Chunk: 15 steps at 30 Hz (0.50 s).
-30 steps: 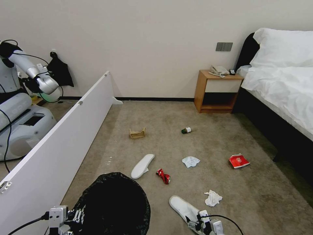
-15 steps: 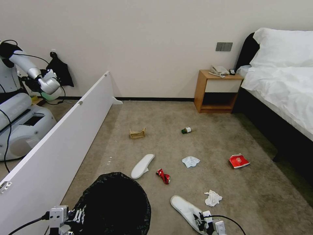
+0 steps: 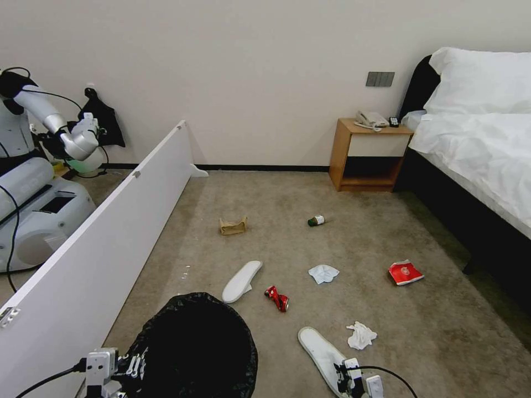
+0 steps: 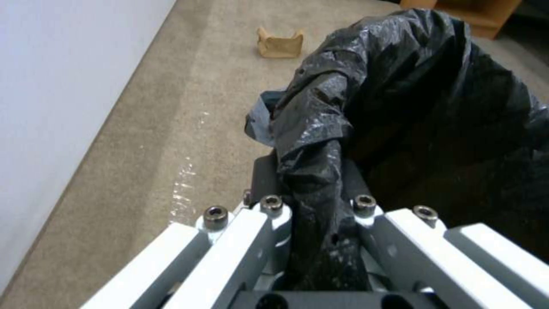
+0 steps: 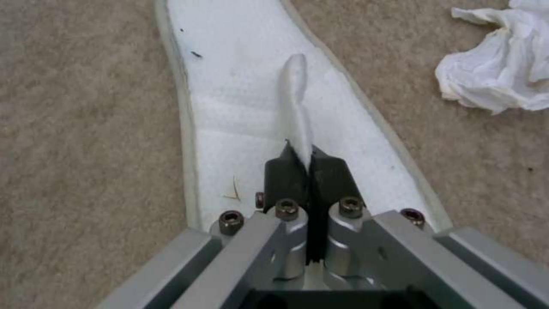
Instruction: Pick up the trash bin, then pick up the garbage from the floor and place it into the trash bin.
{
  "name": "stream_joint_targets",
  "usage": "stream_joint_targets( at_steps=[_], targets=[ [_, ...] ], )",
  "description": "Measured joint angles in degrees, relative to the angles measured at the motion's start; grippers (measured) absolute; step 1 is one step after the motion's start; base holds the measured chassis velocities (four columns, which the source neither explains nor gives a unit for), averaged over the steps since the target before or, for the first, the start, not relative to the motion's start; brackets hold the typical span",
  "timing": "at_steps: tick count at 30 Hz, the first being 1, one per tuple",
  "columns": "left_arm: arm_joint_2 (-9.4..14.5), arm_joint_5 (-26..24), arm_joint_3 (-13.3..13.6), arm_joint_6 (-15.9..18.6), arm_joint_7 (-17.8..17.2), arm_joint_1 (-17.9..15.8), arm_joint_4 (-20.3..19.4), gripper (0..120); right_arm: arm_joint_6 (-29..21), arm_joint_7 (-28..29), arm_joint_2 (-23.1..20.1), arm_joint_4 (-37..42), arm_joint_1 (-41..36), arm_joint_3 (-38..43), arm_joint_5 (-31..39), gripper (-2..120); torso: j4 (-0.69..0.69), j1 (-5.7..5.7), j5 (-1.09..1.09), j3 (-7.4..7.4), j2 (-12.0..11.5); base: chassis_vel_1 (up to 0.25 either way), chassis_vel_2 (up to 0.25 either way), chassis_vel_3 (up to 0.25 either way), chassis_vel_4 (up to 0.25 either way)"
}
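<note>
The trash bin [image 3: 193, 342], lined with a crinkled black bag, stands at the lower left of the head view. My left gripper [image 3: 130, 367] is shut on its bag-covered rim [image 4: 309, 171]. My right gripper [image 3: 345, 376] is shut on the thin strap of a white slipper [image 3: 321, 348] lying sole-down on the carpet [image 5: 240, 98]. A crumpled tissue [image 3: 360, 335] lies just beside that slipper. Farther out on the floor lie another white slipper [image 3: 241, 281], a crushed red can [image 3: 277, 298], a tissue [image 3: 323, 273], a red packet [image 3: 405, 272], a brown paper bag [image 3: 233, 225] and a green-capped bottle [image 3: 316, 220].
A long white panel [image 3: 110, 232] runs along the left, with another robot [image 3: 33, 193] behind it. A wooden nightstand [image 3: 368, 155] stands against the far wall. The bed [image 3: 475, 155] lines the right side. Open carpet lies between them.
The gripped slipper has shifted a little to the right together with my right gripper. The other robot's arm behind the panel has moved. The bin has not moved.
</note>
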Motion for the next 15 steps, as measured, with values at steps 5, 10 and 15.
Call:
stream_joint_targets(
  at_steps=[5, 10, 15],
  targets=[
    [0.23, 0.04, 0.19, -0.09, 0.02, 0.01, 0.40, 5, 1.96, -0.47, -0.30, 4.41, -2.56, 2.41, 0.47, 0, 0.00, 0.00, 0.00, 0.00, 0.00, 0.000, 0.000, 0.000, 0.000],
    [0.55, 0.00, 0.43, -0.16, -0.05, 0.17, 0.51, 5, 6.55, -1.54, -1.12, 10.31, -5.27, 4.73, 3.50, 0, -0.01, 0.00, 0.00, 0.00, 0.00, 0.000, 0.000, 0.000, 0.000],
    [2.73, -2.96, 1.07, 1.55, -1.06, -0.18, 0.05, 5, 15.51, -5.79, -2.66, 19.26, -7.10, 6.57, 10.70, 0, -0.01, 0.00, -0.01, 0.00, 0.00, 0.000, 0.000, 0.000, 0.000]
  ],
)
